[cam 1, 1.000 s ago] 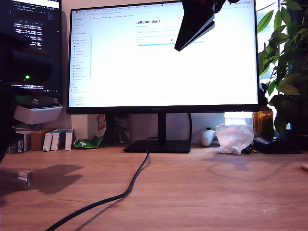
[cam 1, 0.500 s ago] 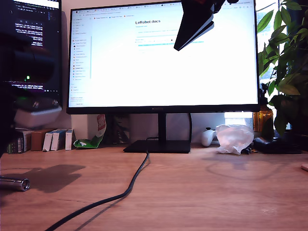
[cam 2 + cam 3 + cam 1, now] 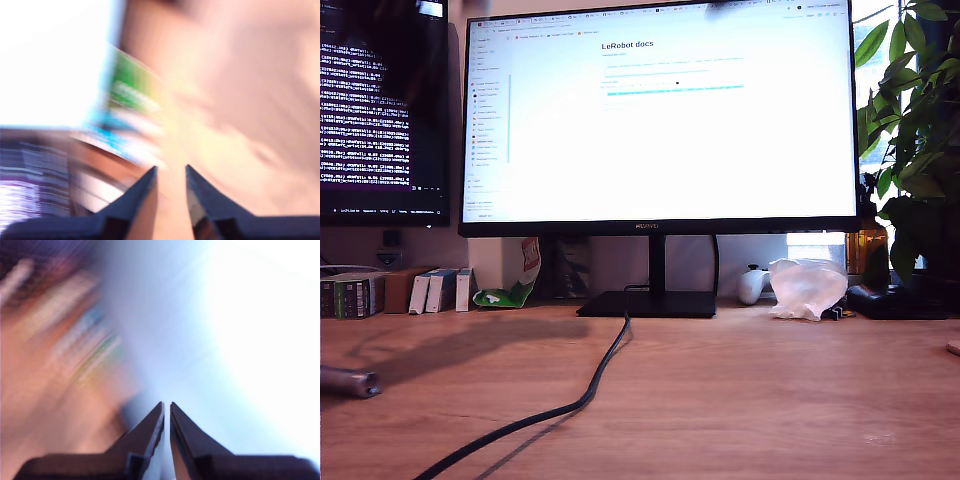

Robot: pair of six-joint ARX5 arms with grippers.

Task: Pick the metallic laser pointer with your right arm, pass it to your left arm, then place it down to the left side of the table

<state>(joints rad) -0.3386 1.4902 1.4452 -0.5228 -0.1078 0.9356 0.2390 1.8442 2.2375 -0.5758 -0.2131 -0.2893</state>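
The metallic laser pointer (image 3: 348,380) lies on its side on the table (image 3: 750,400), at the exterior view's far left edge, with nothing touching it. Only a dark, blurred part of an arm at the top left and a trace of the other gripper at the top edge show in the exterior view. Both wrist views are heavily motion-blurred. My first gripper (image 3: 171,169) has a clear gap between its black fingers and nothing in it, with blurred boxes and wood behind. The fingers of my second gripper (image 3: 167,404) are nearly touching and hold nothing, against a bright screen.
A black cable (image 3: 590,385) runs from the monitor stand (image 3: 650,303) toward the table's front. A large lit monitor (image 3: 660,120) and a dark second screen (image 3: 380,110) stand behind. Small boxes (image 3: 380,292) sit at the exterior view's back left; a crumpled plastic bag (image 3: 806,287) and plant (image 3: 910,130) at its right.
The dark arm over the pointer at the exterior view's left has risen to the top left, still partly in view, and the gripper at the top has almost gone. The pointer stays on the table.
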